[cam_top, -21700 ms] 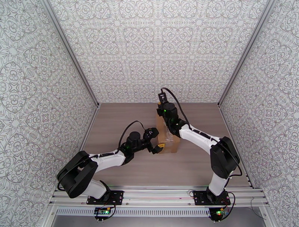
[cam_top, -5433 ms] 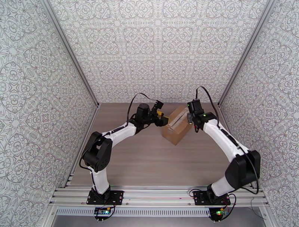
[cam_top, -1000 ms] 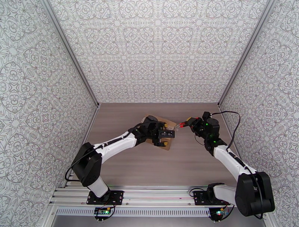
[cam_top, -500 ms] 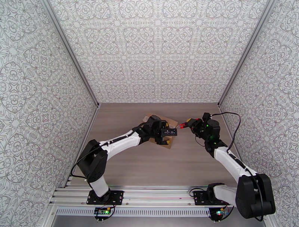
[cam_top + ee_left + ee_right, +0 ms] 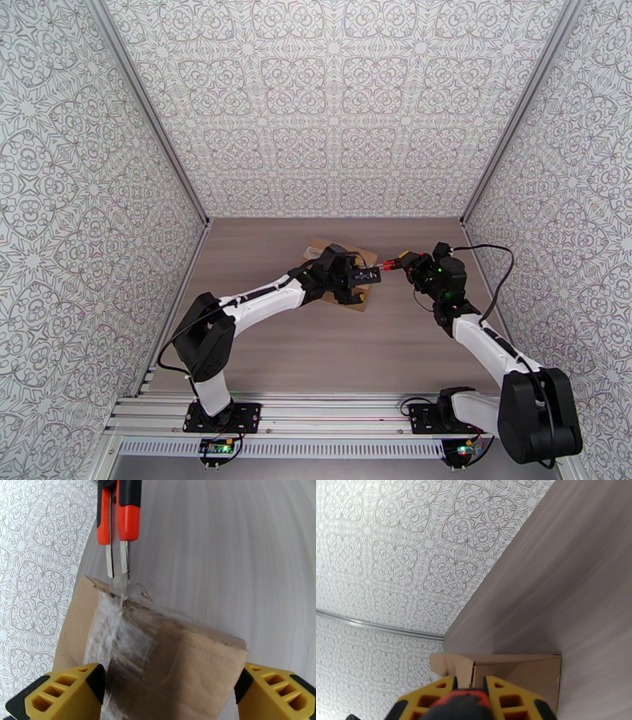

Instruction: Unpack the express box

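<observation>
The express box [image 5: 177, 661] lies flat on the tabletop [image 5: 316, 347], and we take it as our reference. Our left hand [image 5: 168, 691] reaches over the box, yellow fingers spread wide with one at its side and the other over its top, bracing it. Just right of the box, our right hand [image 5: 468, 701] is clamped on the red-and-black utility knife [image 5: 118, 515], whose blade [image 5: 117, 569] meets the box's far edge where the crinkled clear tape [image 5: 114, 638] wraps over.

We see these risks:
- If the brace is loose, the blade's push could slide or swivel the box.
- The wrinkled tape may snag and skid the blade off the seam towards our left fingers.
- Pressing too deep could cut whatever is inside.
</observation>
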